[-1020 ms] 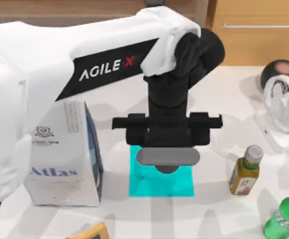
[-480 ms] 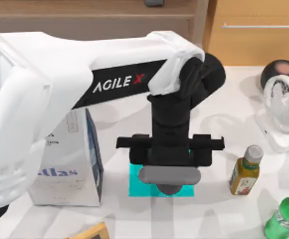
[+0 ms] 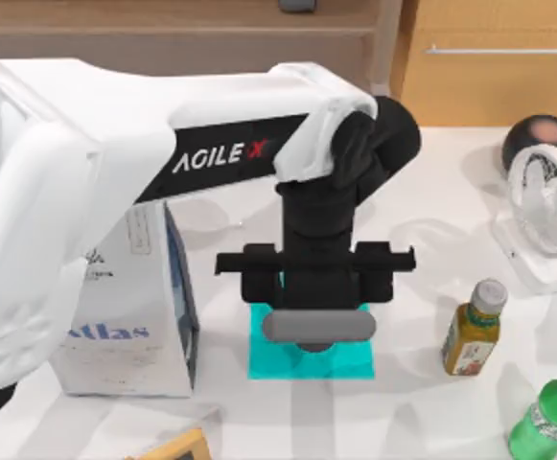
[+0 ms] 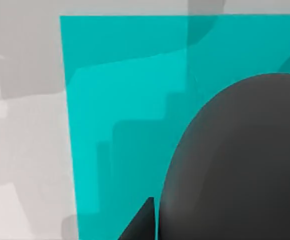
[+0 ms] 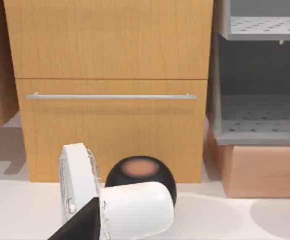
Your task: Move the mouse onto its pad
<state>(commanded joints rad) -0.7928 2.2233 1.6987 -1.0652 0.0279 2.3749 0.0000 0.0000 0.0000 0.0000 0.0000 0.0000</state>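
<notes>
The bright cyan pad (image 3: 280, 360) lies on the white table, right of the Atlas bag. My left gripper (image 3: 316, 341) hangs straight down over the pad's middle, and its black wrist covers most of the sheet. In the left wrist view the mouse (image 4: 234, 160), a dark rounded dome, sits close over the pad (image 4: 125, 75), with a dark wedge of the gripper right beside it. I cannot tell whether the mouse rests on the sheet or hangs just above it. The right arm is parked out of the top view.
A white Atlas bag (image 3: 125, 316) stands left of the pad. To the pad's right stand a yellow bottle (image 3: 472, 335) and a green bottle (image 3: 546, 417). A white fan (image 3: 545, 206) and a black ball-shaped thing (image 3: 539, 139) stand at the back right. A wooden cabinet (image 5: 110, 65) lies behind.
The left gripper came toward the table's front over the pad, then drew back a little. The arm's white link has swung across the Atlas bag.
</notes>
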